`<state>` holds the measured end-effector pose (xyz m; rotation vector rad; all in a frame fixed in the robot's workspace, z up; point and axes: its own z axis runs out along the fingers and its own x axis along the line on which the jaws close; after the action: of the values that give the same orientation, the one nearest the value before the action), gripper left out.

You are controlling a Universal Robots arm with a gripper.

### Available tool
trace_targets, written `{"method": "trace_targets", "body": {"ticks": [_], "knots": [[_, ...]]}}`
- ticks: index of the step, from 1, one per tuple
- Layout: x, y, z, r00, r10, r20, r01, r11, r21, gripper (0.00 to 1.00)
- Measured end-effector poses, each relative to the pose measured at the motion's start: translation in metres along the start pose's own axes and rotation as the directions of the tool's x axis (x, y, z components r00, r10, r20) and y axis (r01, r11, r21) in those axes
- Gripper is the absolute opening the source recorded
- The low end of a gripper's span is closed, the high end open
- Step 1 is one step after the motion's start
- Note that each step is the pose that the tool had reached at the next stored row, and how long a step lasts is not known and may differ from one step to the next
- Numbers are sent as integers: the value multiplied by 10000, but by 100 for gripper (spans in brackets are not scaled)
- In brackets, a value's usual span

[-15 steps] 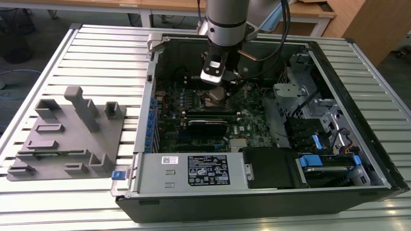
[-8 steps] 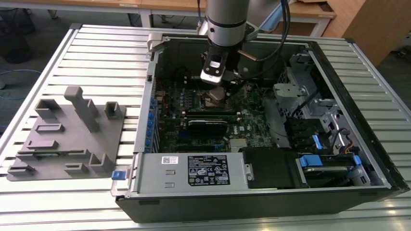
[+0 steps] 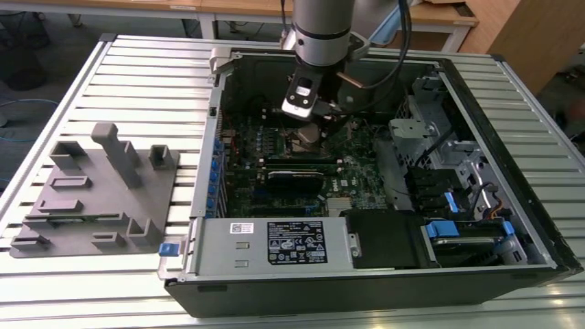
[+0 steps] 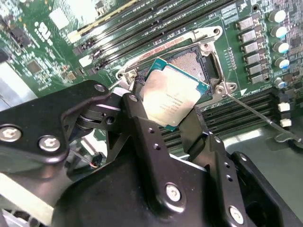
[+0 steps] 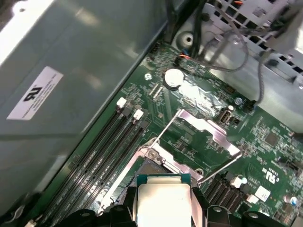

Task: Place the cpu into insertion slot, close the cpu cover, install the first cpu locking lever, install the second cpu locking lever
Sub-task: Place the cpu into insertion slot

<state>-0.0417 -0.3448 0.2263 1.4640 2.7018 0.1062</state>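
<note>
Claw (image 4: 163, 111) status: closed on the cpu (image 4: 173, 94), my two black fingers (image 4: 137, 113) pressing against opposite edges of the chip. In both wrist views the dull silver top of the cpu (image 5: 163, 203) faces the camera.

Position: I hold the cpu directly over the insertion slot (image 4: 187, 61), whose dark grid of contacts shows past the chip's far edge. In the second wrist view the chip sits tilted against the silver rim and is not seated. Whether one corner touches the rim, I cannot tell.

Cover and levers: in the first wrist view the cpu cover (image 5: 208, 130) stands raised off the slot. Two thin locking levers (image 5: 165, 127) angle up, unlatched, one on each side of it.

Surroundings: long black memory slots (image 4: 142, 23) run beside the slot on the green motherboard (image 4: 47, 47). In the exterior view my claw (image 3: 306, 130) reaches down into the open computer case (image 3: 366, 295), which lies on the slatted table (image 3: 137, 75). A grey fixture (image 3: 92, 199) sits on the table at the exterior view's left, just beside the case.
</note>
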Motion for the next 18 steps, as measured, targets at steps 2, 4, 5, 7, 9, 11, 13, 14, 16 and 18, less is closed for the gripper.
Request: {"method": "trace_targets", "body": {"ticks": [2,4,5,7,9,11,13,14,16,18], "knots": [[0,0,3,9994,344,31,-344,9994,8,54],[0,-1,7,9976,696,65,-696,9976,16,54],[0,-1,9,9960,887,82,-887,9961,18,54],[0,-1,11,9922,1242,117,-1242,9922,25,54],[0,-1,14,9872,1590,150,-1591,9873,29,54],[0,-1,15,9810,1930,183,-1930,9812,31,54],[0,-2,17,9742,2246,213,-2247,9744,32,54],[0,-2,17,9704,2402,229,-2404,9707,33,54],[0,-2,17,9620,2719,261,-2721,9623,35,54],[1,-1,17,9541,2980,288,-2982,9545,35,54]]}}
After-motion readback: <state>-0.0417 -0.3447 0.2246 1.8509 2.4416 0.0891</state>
